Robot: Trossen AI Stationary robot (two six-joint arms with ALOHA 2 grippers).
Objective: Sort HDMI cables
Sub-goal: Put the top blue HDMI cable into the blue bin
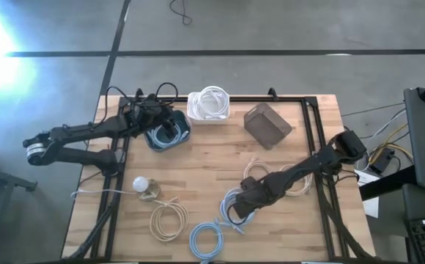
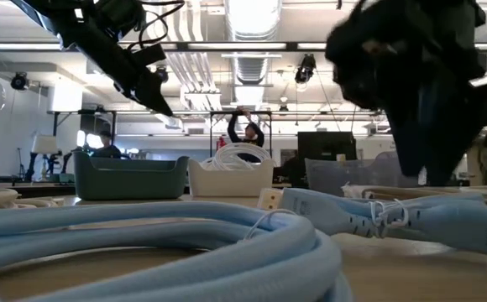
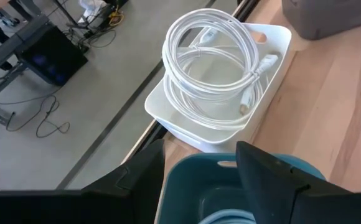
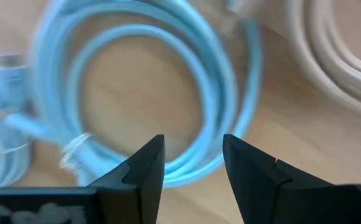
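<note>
My left gripper hovers open above the teal bin, where a light blue coil lies; its fingers stand over the bin's rim. Beside it, white coils lie in the white bin. My right gripper is open and points down over a light blue coil lying flat on the table's near middle. Its fingers stand over the ring's near side; whether they touch it, I cannot tell. Another light blue coil and a beige coil lie nearer the front edge.
A grey-brown bin stands at the far right of the table. Two beige coils lie beside my right arm. A round white bulb with a thin cord sits near left. A dark frame edges the table.
</note>
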